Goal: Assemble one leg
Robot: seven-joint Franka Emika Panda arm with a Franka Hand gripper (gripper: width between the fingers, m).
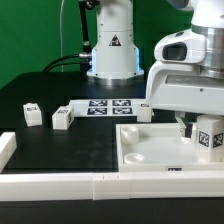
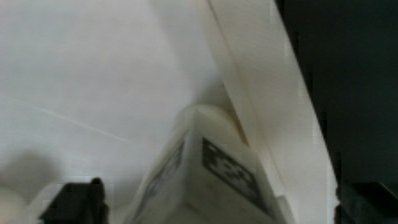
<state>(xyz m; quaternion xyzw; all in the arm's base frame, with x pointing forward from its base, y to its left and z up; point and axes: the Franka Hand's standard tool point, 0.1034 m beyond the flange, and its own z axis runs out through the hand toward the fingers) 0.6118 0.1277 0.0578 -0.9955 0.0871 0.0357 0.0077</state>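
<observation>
My gripper (image 1: pixel 197 128) hangs over the near right corner of the large white tray-like panel (image 1: pixel 150 150), at the exterior view's right. A white leg (image 1: pixel 210 135) with a black-and-white marker stands between its fingers at that corner. In the wrist view the leg (image 2: pixel 214 170) lies between the two dark fingertips (image 2: pixel 75 202), with a gap on each side, so the gripper (image 2: pixel 217 205) is open around it. The panel's raised rim (image 2: pixel 267 90) runs beside the leg. I cannot tell whether the leg's foot sits in a corner hole.
Three more white legs lie on the black table: two at the exterior view's left (image 1: pixel 31 114) (image 1: pixel 62 118) and one behind the panel (image 1: pixel 145 110). The marker board (image 1: pixel 105 106) lies at the back. A white rail (image 1: pixel 60 185) borders the front, and the robot's base (image 1: pixel 112 50) stands behind.
</observation>
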